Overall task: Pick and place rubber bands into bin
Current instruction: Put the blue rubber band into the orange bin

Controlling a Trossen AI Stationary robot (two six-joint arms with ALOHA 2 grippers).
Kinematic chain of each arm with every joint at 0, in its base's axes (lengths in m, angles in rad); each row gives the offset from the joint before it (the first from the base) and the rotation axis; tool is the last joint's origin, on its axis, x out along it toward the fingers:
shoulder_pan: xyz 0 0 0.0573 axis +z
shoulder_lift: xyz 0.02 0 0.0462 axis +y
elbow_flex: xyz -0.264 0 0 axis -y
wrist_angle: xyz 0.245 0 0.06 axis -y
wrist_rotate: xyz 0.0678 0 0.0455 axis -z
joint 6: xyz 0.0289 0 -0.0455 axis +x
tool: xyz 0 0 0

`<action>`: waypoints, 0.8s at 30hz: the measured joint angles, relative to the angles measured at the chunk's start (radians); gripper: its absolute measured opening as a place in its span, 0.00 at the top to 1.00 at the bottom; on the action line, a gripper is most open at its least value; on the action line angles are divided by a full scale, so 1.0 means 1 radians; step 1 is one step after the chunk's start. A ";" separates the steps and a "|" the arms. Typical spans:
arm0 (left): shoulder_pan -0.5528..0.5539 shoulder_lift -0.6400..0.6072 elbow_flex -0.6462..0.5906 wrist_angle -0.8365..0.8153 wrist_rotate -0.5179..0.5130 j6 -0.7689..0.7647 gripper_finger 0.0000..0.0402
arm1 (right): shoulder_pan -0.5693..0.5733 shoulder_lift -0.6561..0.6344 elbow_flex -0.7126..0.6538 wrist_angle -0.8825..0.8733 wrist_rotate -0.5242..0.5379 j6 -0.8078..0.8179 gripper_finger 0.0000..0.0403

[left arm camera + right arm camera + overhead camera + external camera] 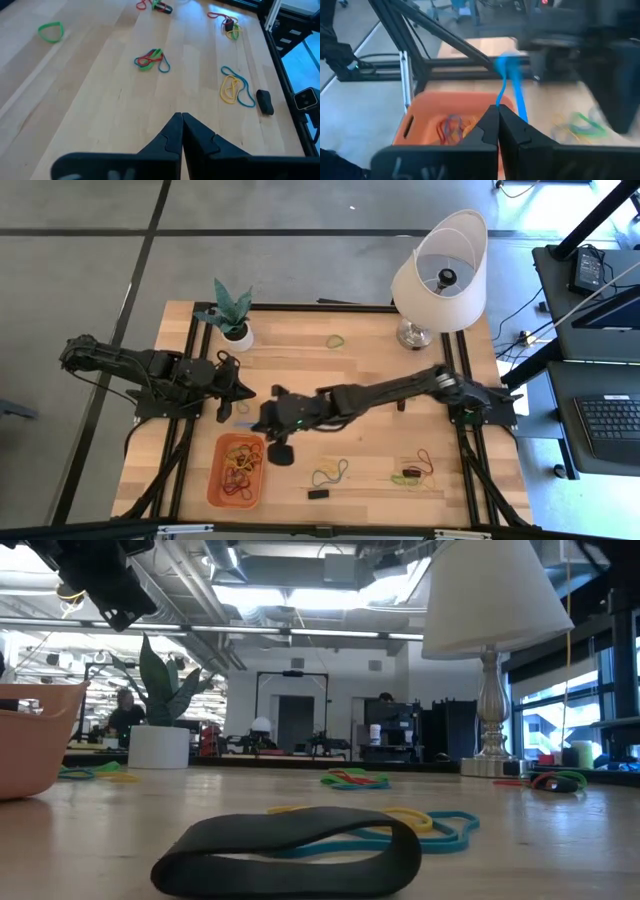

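The orange bin [214, 476] stands at the table's near left with several rubber bands [240, 465] inside; it also shows in the right wrist view [455, 97]. My right gripper [256, 423] reaches across the table to just beyond the bin's far right corner and is shut on a blue rubber band [512, 85]. My left gripper [247, 392] is shut and empty, just beyond it, above the table. Loose bands lie on the table: a blue and yellow pair [330, 473], a red and green bunch [415, 470] and a green one [335, 340]. My right gripper pinches one end of the blue band [498, 102] between its two fingertips. The fingers point toward the table's left edge. The rest of the band runs out past the fingertips, lifted above the bin's rim.
A white pot with a green plant [232, 315] stands at the far left and a lamp with a white shade [440, 270] at the far right. A wide black rubber band lies near the front edge. Dark rails [190, 470] run along both sides.
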 joint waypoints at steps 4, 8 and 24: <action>0.000 0.000 0.000 0.006 0.000 0.000 0.98 | 0.000 0.162 0.174 -0.045 -0.036 0.014 1.00; 0.000 0.000 0.000 0.005 -0.004 0.000 0.98 | 0.004 0.233 0.122 0.066 -0.077 0.095 1.00; 0.000 0.000 0.000 0.001 -0.004 0.000 0.99 | 0.021 0.348 0.125 0.076 -0.077 0.361 0.88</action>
